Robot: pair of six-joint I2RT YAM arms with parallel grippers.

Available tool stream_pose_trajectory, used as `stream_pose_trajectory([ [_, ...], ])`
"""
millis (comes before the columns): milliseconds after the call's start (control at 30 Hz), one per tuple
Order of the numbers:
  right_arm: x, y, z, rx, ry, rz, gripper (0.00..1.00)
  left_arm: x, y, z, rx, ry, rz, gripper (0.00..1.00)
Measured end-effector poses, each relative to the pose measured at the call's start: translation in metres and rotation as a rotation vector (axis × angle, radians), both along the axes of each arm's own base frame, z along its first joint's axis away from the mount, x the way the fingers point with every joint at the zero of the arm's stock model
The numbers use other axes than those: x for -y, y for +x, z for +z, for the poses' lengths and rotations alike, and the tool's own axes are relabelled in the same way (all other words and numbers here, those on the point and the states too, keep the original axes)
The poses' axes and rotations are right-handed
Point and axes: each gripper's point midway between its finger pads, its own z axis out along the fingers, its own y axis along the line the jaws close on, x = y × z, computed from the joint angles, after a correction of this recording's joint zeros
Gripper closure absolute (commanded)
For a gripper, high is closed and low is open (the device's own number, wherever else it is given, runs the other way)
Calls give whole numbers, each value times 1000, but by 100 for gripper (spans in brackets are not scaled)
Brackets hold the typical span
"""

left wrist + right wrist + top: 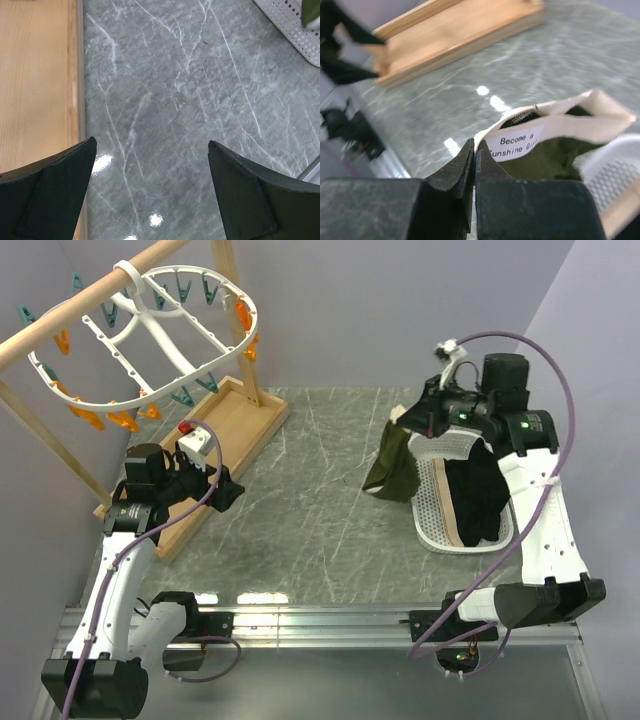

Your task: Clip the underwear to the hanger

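The olive-green underwear [398,466] hangs from my right gripper [432,423], lifted above the table beside the white basket [432,525]. In the right wrist view the right gripper [476,145] is shut on the beige waistband of the underwear [550,157], just beside its printed label. The white oval hanger [165,335], with teal and orange clothespins, hangs from a wooden pole at the far left. My left gripper [232,490] stands open well above the table, next to the wooden tray; nothing lies between its fingers [240,195].
The wooden stand's tray [235,425] lies along the left of the table, its edge [75,75] under my left gripper. The perforated white basket holds a black garment [478,495] with a tan waistband [455,530]. A lavender wall closes in on the right.
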Motion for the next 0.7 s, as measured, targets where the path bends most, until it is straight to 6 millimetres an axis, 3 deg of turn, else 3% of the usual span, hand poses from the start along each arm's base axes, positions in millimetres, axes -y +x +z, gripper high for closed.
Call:
stream_pose_trajectory([
  [100, -30, -11, -9, -22, 11, 123, 100, 1, 0, -2, -7, 0, -11, 1],
  [200, -58, -24, -30, -68, 1, 212, 100, 2, -1, -5, -19, 4, -23, 1],
  [300, -78, -29, -67, -128, -26, 233, 100, 5, -4, -7, -29, 0, -43, 1],
  [533, -96, -39, -180, -320, -130, 202, 100, 12, -6, -19, -78, -8, -103, 9],
  [633, -111, -61, -212, -363, -173, 254, 100, 18, -7, -26, -97, -2, -145, 12],
  [700, -122, -79, -225, -373, -192, 310, 90, 26, -9, -32, -111, 1, -178, 16],
])
